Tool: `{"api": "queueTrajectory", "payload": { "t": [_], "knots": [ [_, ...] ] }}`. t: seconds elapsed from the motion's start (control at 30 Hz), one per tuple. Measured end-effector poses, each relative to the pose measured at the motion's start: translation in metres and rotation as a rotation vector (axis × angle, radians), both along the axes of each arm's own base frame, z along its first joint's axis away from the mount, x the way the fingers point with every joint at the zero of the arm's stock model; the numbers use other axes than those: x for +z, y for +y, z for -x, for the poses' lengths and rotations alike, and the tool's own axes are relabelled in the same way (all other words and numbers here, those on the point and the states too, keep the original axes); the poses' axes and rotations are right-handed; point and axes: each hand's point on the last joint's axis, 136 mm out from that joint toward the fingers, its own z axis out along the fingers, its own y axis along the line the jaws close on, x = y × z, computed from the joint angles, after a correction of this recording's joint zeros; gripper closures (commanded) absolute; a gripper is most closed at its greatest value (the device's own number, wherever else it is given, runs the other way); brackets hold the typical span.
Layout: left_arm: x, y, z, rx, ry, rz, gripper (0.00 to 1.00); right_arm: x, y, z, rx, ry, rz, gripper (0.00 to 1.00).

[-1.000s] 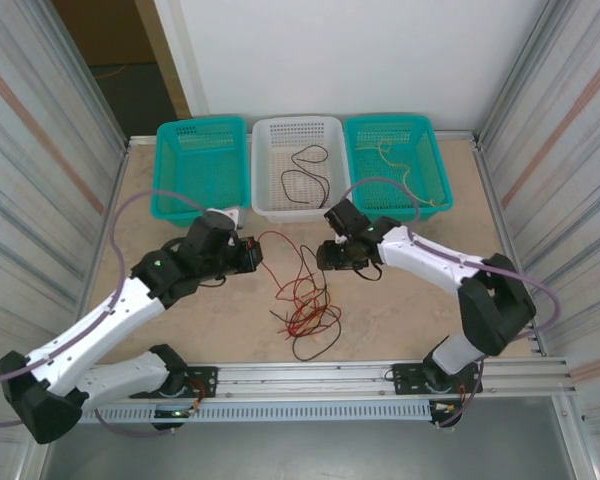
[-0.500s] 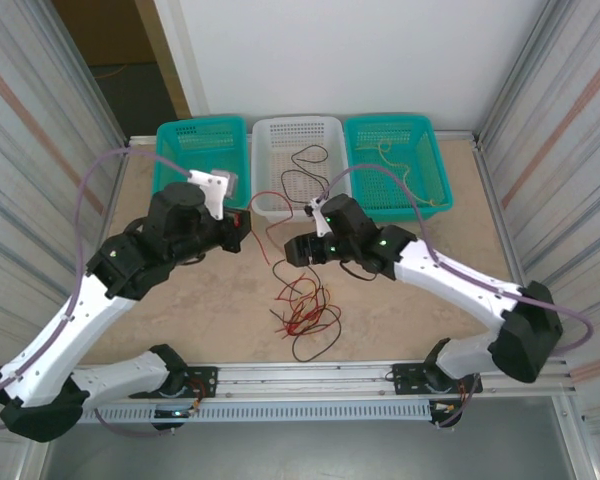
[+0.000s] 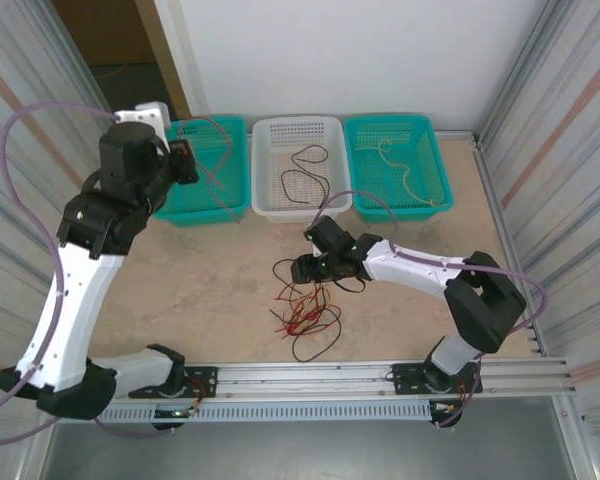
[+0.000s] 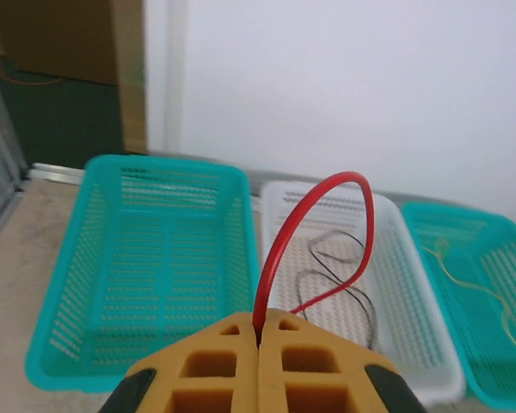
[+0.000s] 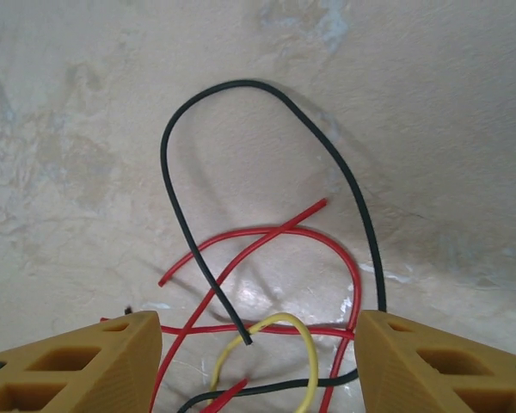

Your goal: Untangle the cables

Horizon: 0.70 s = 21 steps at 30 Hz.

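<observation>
- Cables [image 3: 305, 308] like these: how will they handle?
- Light and springy, I'd judge. They are thin wires with a springy curl that keeps its loops, so tugging one is likely to drag its neighbours. The coating looks smooth, maybe slippery. Pinch firmly near a free end or at the crown of a loop.
- Where are they?
- Most lie in a heap on the table [image 3: 180, 290], lower centre of the top view, just under the right gripper [image 3: 302, 268]. One red cable [image 4: 345, 176] is up in the left gripper [image 4: 260, 331], at the upper left of the top view, overlapping the left teal basket [image 3: 210, 213].
- And the fingers?
- The left pair is pressed together on that red cable. The right pair stands wide apart, gripping nothing, low over the heap with strands lying between the tips.
- Which way does the red one point?
- In the left wrist view it rises from the fingertips, arches toward the right of the frame and curls back down.
- The heap?
- Its long axis runs roughly top to bottom in the top view. In the right wrist view a black cable [image 5: 168, 155] makes a tall loop with its crown toward the top of the frame. It crosses red strands, with a yellow cable [image 5: 308, 348] at the bottom.
- Best hold there?
- That black crown looks freest.
- Anything further out?
- Dark wires [image 3: 307, 172] lie in the white basket [image 3: 298, 121], and a pale yellow strand [image 3: 405, 175] lies in the right teal basket [image 3: 388, 119].
</observation>
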Motion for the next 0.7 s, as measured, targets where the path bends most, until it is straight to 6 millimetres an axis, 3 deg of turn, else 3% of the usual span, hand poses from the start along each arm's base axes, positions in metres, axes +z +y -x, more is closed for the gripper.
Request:
{"api": "queueTrajectory", "payload": {
  "t": [0.37, 0.4, 0.47, 0.5, 0.57, 0.7],
  "knots": [
    [-0.047, 0.032, -0.127, 0.128, 0.079, -0.005, 0.99, 0.013, -0.018, 0.0, -0.035, -0.024, 0.033, 0.4],
    [-0.053, 0.035, -0.135, 0.14, 0.088, -0.014, 0.9, 0.015, -0.02, 0.0, -0.039, -0.029, 0.036, 0.4],
    [-0.071, 0.039, -0.15, 0.158, 0.122, -0.033, 0.49, 0.02, -0.024, -0.001, -0.051, -0.038, 0.035, 0.39],
    [-0.081, 0.039, -0.156, 0.162, 0.14, -0.038, 0.36, 0.023, -0.027, -0.002, -0.057, -0.043, 0.035, 0.39],
    [-0.107, 0.038, -0.171, 0.162, 0.191, -0.045, 0.26, 0.03, -0.032, -0.004, -0.071, -0.056, 0.032, 0.39],
    [-0.168, 0.03, -0.193, 0.149, 0.309, -0.031, 0.26, 0.038, -0.042, -0.008, -0.099, -0.068, 0.028, 0.4]
  ]
}}
